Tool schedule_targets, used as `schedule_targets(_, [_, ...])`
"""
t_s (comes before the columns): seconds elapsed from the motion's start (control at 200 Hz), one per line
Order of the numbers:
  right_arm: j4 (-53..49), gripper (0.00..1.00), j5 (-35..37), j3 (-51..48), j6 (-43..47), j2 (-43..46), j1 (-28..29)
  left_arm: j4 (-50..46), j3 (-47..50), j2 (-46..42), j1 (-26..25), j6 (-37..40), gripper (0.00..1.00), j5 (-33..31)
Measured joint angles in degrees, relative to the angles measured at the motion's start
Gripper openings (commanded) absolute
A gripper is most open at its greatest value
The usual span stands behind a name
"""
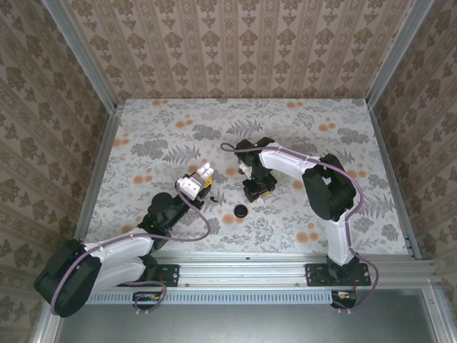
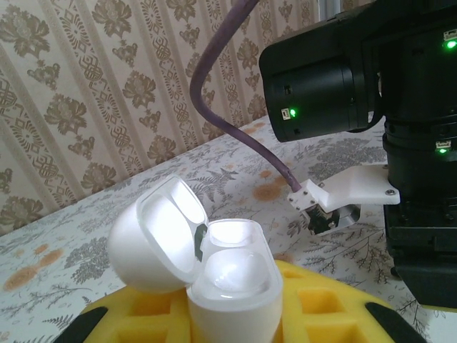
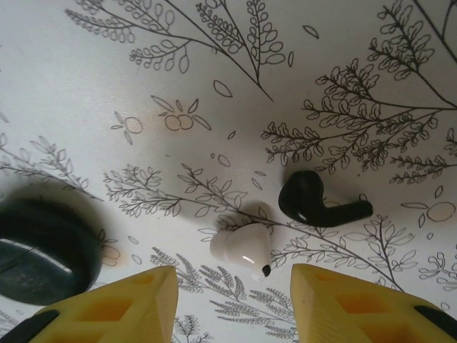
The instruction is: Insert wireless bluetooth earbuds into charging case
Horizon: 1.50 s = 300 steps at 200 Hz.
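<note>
Lower centre of right wrist view | right end effector (image 3: 232, 304) apart, white earbud (image 3: 243, 246) on surface (image 3: 107, 71) just beyond it | left end effector (image 1: 191, 187) clamped on lid-open charging case (image 2: 232, 286)

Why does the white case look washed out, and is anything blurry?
Left wrist view: glare brightens the open charging case, but its inside still shows. Right wrist view: the white earbud is sharp with a small glint; the black disc at the left edge is soft.

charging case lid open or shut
Open. The lid of the charging case is swung back on its hinge, showing the hollow inside.
</note>
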<state>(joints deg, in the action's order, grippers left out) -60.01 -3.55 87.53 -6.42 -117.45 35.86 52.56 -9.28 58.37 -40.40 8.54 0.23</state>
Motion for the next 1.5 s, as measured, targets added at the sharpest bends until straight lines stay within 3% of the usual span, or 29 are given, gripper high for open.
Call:
schedule_targets(0.59, [1.6,0.42,1.5,0.0,1.8,-2.6,0.0,-1.2,0.0,-0.1,0.4,0.0,0.10,1.4])
schedule_targets(1.07, [1.9,0.32,3.6,-0.4,1.6,-2.7,0.0,-2.3,0.0,0.2,0.4,0.0,0.10,1.5])
schedule_targets(1.5, [11.1,0.28,4.2,-12.5,-5.3,7.1,0.0,-0.4,-0.1,6.4,0.4,-1.6,0.10,2.7])
